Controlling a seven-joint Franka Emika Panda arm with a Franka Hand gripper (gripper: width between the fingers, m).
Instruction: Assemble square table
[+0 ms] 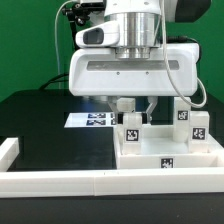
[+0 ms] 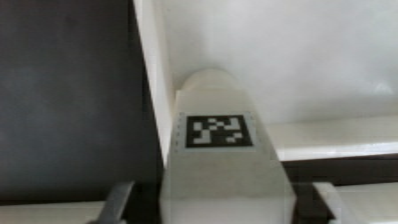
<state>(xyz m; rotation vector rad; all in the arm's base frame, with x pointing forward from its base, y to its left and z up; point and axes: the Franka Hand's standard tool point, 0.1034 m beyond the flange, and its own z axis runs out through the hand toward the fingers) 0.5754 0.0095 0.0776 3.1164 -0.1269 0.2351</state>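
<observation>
Leg block (image 2: pixel 221 140): black-and-white tag | fingers (image 2: pixel 121 200): either side, contact unclear | tabletop (image 1: pixel 175 158): tagged

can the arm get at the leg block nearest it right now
Probably yes: the fingers already flank the leg block with it between them. In the exterior view the gripper hangs right over the tabletop.
</observation>
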